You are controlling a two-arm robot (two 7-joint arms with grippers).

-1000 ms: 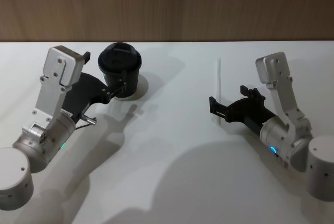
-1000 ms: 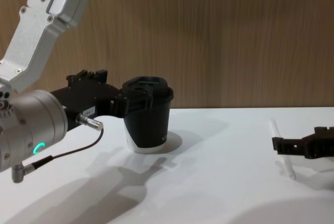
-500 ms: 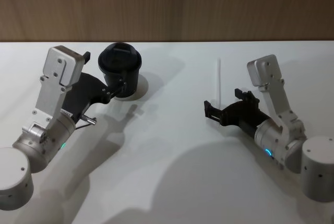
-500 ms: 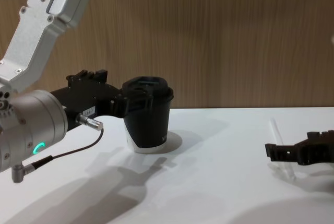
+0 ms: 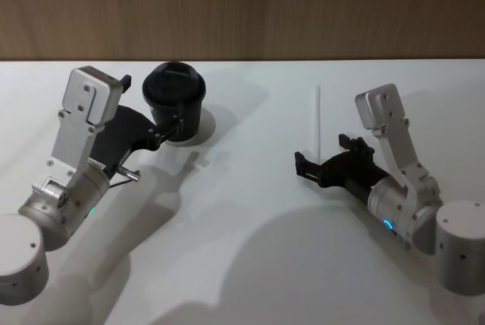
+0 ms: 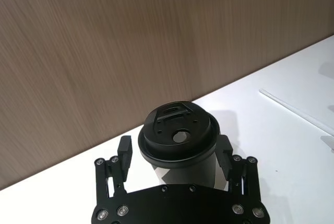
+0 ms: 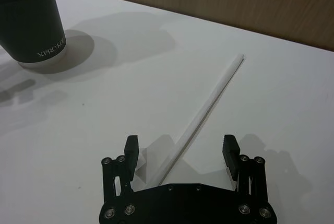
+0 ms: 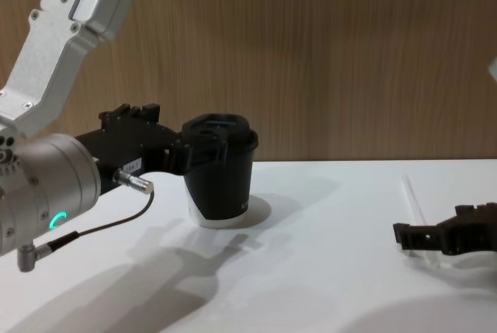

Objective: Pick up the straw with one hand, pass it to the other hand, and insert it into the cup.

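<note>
Head view: the thin white plastic straw (image 5: 317,117) lies flat on the white table (image 5: 250,211). Its near end sits back between the spread fingers of the right gripper (image 5: 321,154), and the rest reaches out beyond the fingertips.

Right wrist view: the straw runs slantwise through the unclenched jaws, closer to one finger than the other and touching neither. It should be featherlight, smooth and easily crushed or flicked (a tube that rolls, too). I'd pinch it gently near that end, leaving length free for the handover.

Left wrist view: the left gripper (image 6: 175,150) has its fingers released either side of the small black lidded paper cup (image 6: 180,135), not visibly pressing it.

Chest view: the right gripper sits lower, closer to the tabletop, than a second ago. The cup, straw and left gripper are unmoved.
</note>
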